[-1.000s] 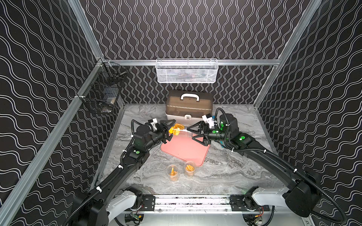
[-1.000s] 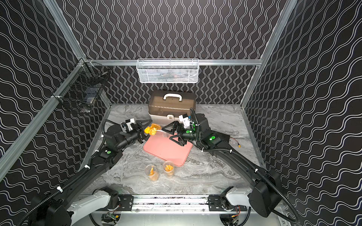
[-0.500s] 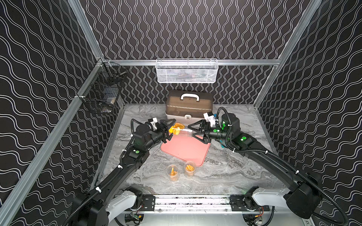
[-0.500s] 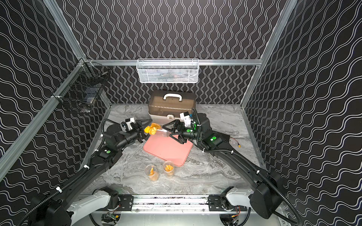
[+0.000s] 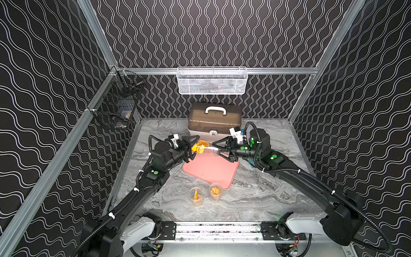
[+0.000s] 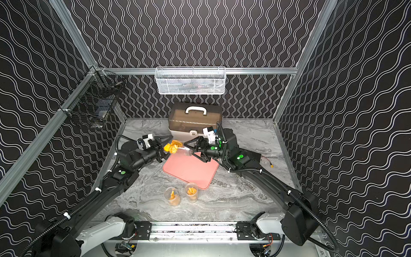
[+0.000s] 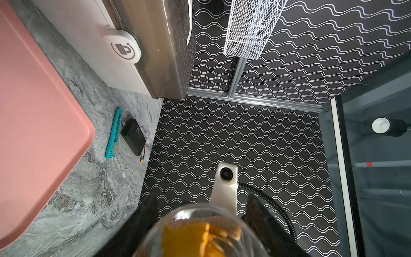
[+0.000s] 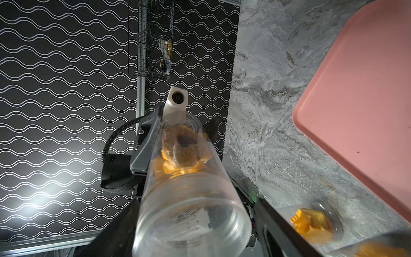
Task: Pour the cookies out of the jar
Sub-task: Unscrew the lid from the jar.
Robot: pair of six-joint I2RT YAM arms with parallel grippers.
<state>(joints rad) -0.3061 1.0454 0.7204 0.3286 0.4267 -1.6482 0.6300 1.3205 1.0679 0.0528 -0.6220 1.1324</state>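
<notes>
Cookies (image 5: 200, 145): none out yet, the whole pour's to come. Desk (image 5: 255, 195) carries a pink tray (image 5: 211, 173), bare. Jar (image 5: 210, 151) hangs on its side over the tray's far edge, mouth twd the right arm, no lid seen. Left gripper (image 5: 193, 148) pinches the jar's base end. Right gripper (image 5: 216, 149) is spread either side of the mouth end, w/ a gap showing on one side. Cookies sit bunched at the base, so it likely needs a mouth-down tip.

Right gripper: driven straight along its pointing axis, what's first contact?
The clear jar: its near end sits between the right gripper's spread fingers, apparently not yet clamped. Further along that line, the left gripper grips the end holding the cookies.
</notes>
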